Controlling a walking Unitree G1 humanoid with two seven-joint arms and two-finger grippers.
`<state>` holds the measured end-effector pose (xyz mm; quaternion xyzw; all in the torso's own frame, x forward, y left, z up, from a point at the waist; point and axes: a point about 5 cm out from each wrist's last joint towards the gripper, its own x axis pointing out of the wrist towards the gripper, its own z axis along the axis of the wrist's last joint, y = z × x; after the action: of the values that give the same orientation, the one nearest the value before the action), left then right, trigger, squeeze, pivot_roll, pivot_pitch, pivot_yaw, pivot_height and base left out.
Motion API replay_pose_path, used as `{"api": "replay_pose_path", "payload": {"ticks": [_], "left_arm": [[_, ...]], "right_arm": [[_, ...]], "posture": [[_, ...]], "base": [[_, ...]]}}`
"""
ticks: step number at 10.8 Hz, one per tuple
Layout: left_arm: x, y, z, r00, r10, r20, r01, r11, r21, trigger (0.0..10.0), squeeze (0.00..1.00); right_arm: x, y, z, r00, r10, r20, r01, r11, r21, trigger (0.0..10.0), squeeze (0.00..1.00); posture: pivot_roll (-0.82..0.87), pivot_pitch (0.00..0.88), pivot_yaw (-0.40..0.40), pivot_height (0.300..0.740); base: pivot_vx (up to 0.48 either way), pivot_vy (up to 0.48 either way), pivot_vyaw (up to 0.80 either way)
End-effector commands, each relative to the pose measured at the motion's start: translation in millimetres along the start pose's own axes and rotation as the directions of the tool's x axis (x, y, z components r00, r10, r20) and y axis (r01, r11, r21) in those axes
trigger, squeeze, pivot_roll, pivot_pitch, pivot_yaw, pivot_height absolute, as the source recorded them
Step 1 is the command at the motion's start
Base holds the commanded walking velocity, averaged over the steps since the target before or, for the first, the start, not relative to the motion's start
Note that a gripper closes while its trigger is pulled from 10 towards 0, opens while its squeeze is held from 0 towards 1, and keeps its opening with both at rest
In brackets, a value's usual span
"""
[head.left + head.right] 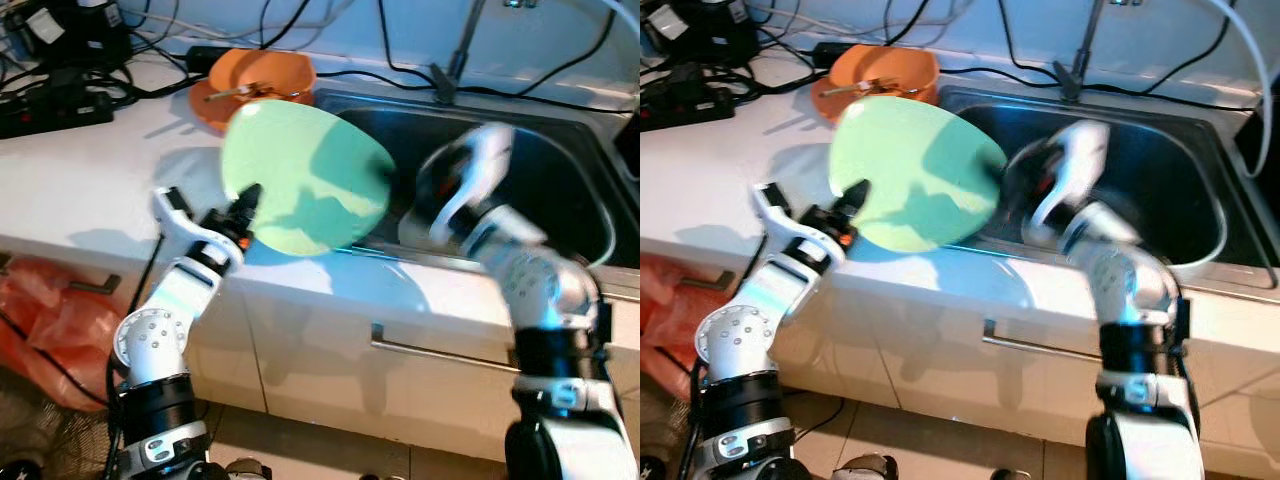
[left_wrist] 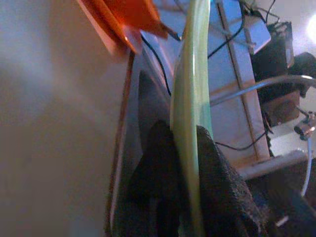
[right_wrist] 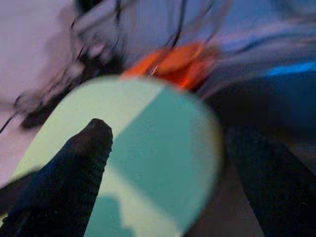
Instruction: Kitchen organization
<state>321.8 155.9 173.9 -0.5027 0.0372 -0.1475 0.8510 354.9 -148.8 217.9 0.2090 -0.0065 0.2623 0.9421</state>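
**Green plate up in the air over the counter edge**

We've got the left gripper (image 1: 243, 208) clamped on the rim of a light green plate (image 1: 305, 180), one black finger on each face of it, and the left wrist view shows that pinch edge-on pretty clearly. The plate is off the white counter (image 1: 90, 170), tilted up, hanging right at the left edge of the sink (image 1: 560, 170). Our right gripper (image 3: 163, 163) sits over the sink, just beside the plate's far edge, looking blurry. Its two fingers are spread apart with the plate's face between them, not gripping anything. Behind the plate there's an orange bowl (image 1: 262, 80) on the counter by a tangle of black cables (image 1: 60, 70).
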Motion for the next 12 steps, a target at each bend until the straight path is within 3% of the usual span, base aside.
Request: {"api": "replay_pose_path", "payload": {"ticks": [1, 3, 5, 9, 12], "left_arm": [[0.6, -0.3, 1, 1.0, -0.016, 0.012, 0.016, 1.0, -0.011, 0.0, 0.0], [1.6, -4.0, 0, 0.999, -0.034, 0.016, 0.034, 0.999, -0.006, 0.0, 0.0], [5.1, -10.6, -1, 0.997, -0.071, 0.017, 0.071, 0.997, -0.006, 0.0, 0.0], [6.7, -15.9, -3, 0.995, -0.096, 0.013, 0.096, 0.995, -0.007, 0.0, 0.0], [6.3, -18.8, 0, 0.994, -0.104, 0.024, 0.104, 0.995, -0.005, 0.0, 0.0]], "right_arm": [[0.8, -4.2, 4, 0.999, -0.035, 0.033, 0.035, 0.999, 0.015, 10.0, 0.0], [1.1, -11.3, 0, 0.996, -0.086, 0.021, 0.086, 0.996, 0.018, 10.0, 0.0], [3.3, -7.7, -17, 0.997, -0.065, -0.046, 0.067, 0.997, 0.037, 10.0, 0.0], [15.0, 14.6, -42, 0.994, 0.038, -0.098, -0.024, 0.989, 0.144, 10.0, 0.0], [16.5, 18.1, -51, 0.992, 0.057, -0.109, -0.033, 0.977, 0.212, 10.0, 0.0]], "posture": [[0.15, 0.078, -0.033, 0.74], [0.15, 0.078, -0.033, 0.74], [0.14, 0.078, -0.033, 0.74], [0.15, 0.08, -0.034, 0.74], [0.16, 0.081, -0.033, 0.74]], "base": [[0.0, 0.0, 0.0], [0.0, 0.0, 0.0], [0.0, 0.0, 0.0], [0.0, 0.0, 0.0], [0.0, 0.0, 0.0]]}}
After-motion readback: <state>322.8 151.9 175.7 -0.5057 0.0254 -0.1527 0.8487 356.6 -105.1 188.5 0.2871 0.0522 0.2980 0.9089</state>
